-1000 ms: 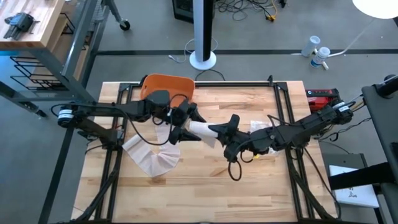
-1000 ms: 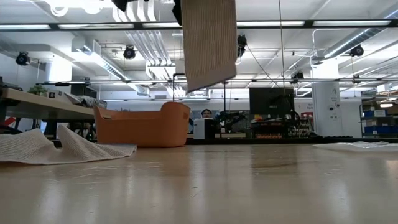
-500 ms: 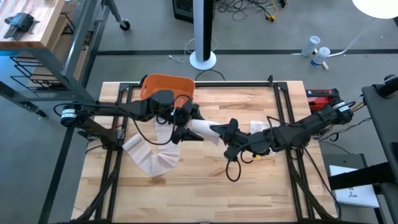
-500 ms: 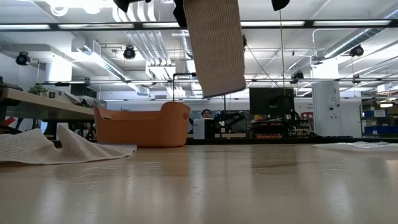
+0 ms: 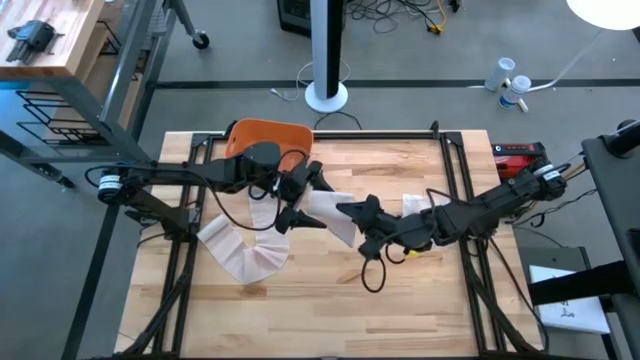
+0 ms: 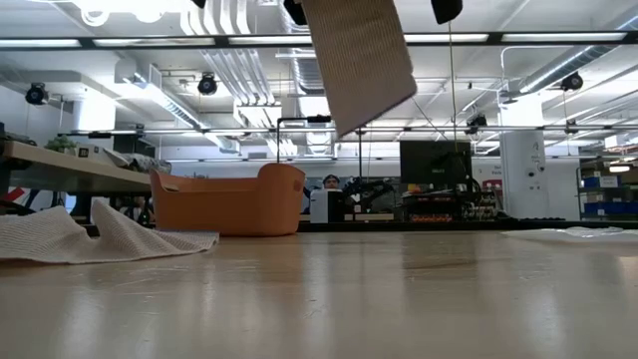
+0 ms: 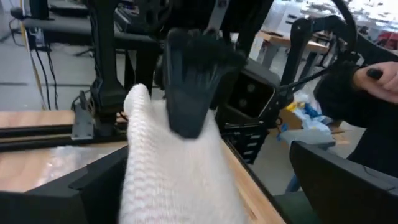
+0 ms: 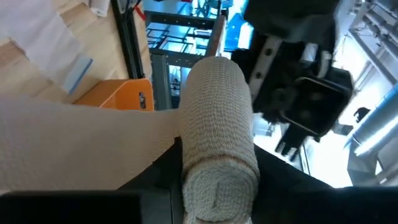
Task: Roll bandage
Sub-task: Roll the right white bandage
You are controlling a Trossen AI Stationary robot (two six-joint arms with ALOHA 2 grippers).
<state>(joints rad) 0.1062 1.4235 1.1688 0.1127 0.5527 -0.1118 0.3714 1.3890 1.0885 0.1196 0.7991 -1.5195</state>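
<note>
Low view: bare bench (image 6: 329, 299) in foreground; bandage (image 6: 361, 55) strip hangs from above, clear of the surface, lower edge slanted. Farther back at left, a crumpled heap of loose bandage cloth (image 6: 90, 237) lies on the bench, with an orange basket (image 6: 229, 204) behind it. High view: both arms meet over the bench middle. Left hand (image 5: 297, 203) reaches in from the left, right hand (image 5: 362, 222) from the right, the pale bandage held by the right hand only, its tail hanging above the wood. Loose cloth pile sits on the bench toward the near left side. Orange basket at the far left edge of the bench; a flat clear packet (image 5: 420, 208) lies on the bench under the right arm. Right wrist view: right hand clenched on the rolled end of the bandage (image 8: 219, 149), a fat ribbed cylinder seated between its fingers, flat tail leading off sideways. Left wrist view: left hand's fingers wide open around the flat bandage (image 7: 177, 174), one dark finger (image 7: 193, 81) pressed on top of the knit. A person's dark sleeve (image 7: 354, 93) shows beyond the bench.
</note>
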